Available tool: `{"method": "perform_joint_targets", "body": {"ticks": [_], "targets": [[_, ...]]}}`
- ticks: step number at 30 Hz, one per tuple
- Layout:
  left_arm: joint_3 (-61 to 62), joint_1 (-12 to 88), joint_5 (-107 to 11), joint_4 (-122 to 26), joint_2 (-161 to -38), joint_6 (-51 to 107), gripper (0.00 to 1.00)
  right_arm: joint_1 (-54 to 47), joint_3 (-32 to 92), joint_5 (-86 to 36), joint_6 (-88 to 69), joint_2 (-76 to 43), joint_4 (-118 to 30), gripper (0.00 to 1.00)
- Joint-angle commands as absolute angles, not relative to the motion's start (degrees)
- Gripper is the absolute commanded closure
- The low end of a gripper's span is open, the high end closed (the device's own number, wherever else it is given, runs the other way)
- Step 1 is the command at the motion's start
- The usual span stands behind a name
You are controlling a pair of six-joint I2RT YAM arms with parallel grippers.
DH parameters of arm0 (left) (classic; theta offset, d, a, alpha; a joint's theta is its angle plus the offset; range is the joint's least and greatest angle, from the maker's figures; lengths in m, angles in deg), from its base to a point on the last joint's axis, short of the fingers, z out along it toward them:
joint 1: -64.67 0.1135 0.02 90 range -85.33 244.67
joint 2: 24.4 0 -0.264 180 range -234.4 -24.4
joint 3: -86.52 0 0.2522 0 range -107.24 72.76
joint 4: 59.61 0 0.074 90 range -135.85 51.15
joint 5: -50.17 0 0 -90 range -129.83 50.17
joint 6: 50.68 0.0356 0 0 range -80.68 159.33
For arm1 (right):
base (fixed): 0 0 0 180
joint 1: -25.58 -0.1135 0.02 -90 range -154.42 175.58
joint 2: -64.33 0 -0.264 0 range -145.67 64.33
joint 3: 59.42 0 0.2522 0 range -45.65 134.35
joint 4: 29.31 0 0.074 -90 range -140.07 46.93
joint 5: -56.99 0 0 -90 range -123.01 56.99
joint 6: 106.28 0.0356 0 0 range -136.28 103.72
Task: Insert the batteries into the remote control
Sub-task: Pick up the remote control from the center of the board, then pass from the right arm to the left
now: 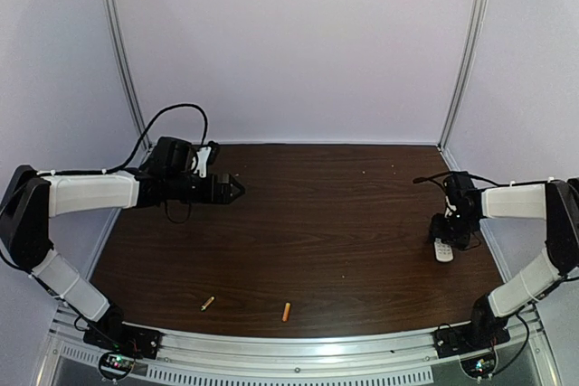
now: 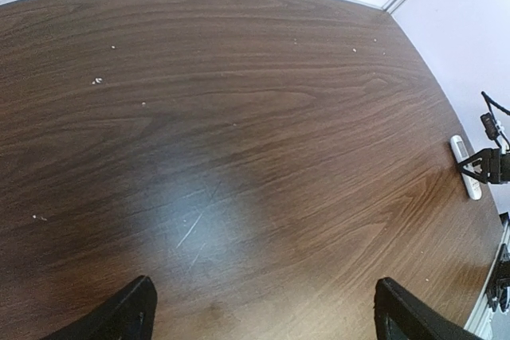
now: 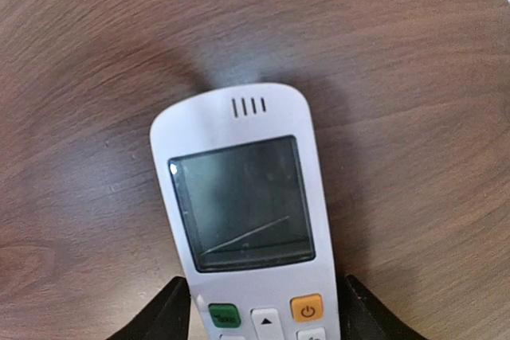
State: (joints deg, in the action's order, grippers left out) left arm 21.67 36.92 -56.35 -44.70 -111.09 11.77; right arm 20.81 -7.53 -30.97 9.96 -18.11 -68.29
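On the surface (image 1: 344, 214), the right end effector (image 3: 263, 312) straddles the remote (image 3: 239, 197), grip unclear, the left end effector (image 2: 267, 304) gapes wide, and the brass battery (image 1: 207, 303) and orange battery (image 1: 286, 311) lie unloaded.

On the small white oblong plastic remote control (image 3: 243, 220), the orange button (image 3: 307, 308) carries a power symbol and the white key (image 3: 267, 322) beside it an up arrow. The green button's (image 3: 225, 316) lettering is too blurred to read.
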Motion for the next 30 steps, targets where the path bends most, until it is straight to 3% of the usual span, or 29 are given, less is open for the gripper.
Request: {"method": "perform_joint_targets", "body": {"ticks": [1,5,16,21,30], "targets": [[22.8,36.7,-57.3,-48.2,-109.4,12.6,0.03,20.7,-7.1,-30.4,11.0,-21.7,-67.2,0.42],[23.4,36.7,-58.3,-48.0,-108.3,13.7,0.03,20.7,-5.8,-27.6,12.1,-21.6,-66.3,0.54],[27.0,32.1,-63.8,-56.0,-104.1,14.9,0.13,16.6,-3.5,-17.6,19.1,-15.2,-57.5,0.57],[24.0,23.8,-62.7,-59.0,-107.6,13.0,0.15,6.4,-1.7,-18.6,27.4,-13.4,-49.2,0.57],[14.4,11.9,-58.5,-61.8,-118.8,10.5,0.18,-10.3,6.2,-24.1,35.5,-20.5,-38.5,0.57]]}}
